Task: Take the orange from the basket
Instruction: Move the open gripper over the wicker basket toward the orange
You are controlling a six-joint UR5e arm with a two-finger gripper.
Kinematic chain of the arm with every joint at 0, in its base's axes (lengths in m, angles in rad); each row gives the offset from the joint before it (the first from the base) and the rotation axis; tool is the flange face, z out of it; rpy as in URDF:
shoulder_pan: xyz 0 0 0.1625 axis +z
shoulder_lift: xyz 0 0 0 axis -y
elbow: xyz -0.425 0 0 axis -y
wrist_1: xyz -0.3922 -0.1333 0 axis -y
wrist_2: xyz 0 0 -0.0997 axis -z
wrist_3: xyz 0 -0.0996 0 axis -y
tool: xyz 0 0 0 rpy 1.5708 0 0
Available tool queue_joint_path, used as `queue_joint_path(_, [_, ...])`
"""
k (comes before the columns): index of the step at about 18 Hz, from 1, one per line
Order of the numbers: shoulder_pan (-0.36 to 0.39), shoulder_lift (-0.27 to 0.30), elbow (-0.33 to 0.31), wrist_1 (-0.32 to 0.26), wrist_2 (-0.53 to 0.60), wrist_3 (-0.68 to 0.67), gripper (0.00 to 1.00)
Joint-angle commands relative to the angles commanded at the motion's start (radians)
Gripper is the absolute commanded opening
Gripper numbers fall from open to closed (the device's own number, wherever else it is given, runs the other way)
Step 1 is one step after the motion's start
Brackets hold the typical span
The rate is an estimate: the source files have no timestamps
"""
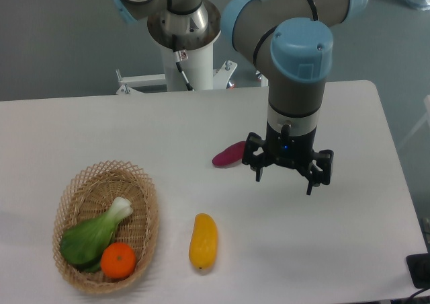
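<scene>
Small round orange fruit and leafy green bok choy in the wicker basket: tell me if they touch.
Touching. The fixed camera shows the small round orange fruit pressed against the green bok choy leaf, no gap between them, inside the woven wicker basket.

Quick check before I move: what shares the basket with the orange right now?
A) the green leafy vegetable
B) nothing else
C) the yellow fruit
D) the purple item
A: the green leafy vegetable lies in the basket with the orange against its leaves; the yellow fruit and the purple item are out on the table.
</scene>
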State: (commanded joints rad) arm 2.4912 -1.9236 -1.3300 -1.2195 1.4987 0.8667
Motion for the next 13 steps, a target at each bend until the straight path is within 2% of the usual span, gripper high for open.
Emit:
queue_joint_path(8, [-0.009,0.005,-0.008,0.003,0.002,-0.034,1.0])
queue_joint_path(11, [-0.04,-0.002,-0.017,0.002,0.009,-0.165,1.0])
queue_joint_path(13, [-0.063,0.0,-0.052,0.008,0.011,-0.227,1.0])
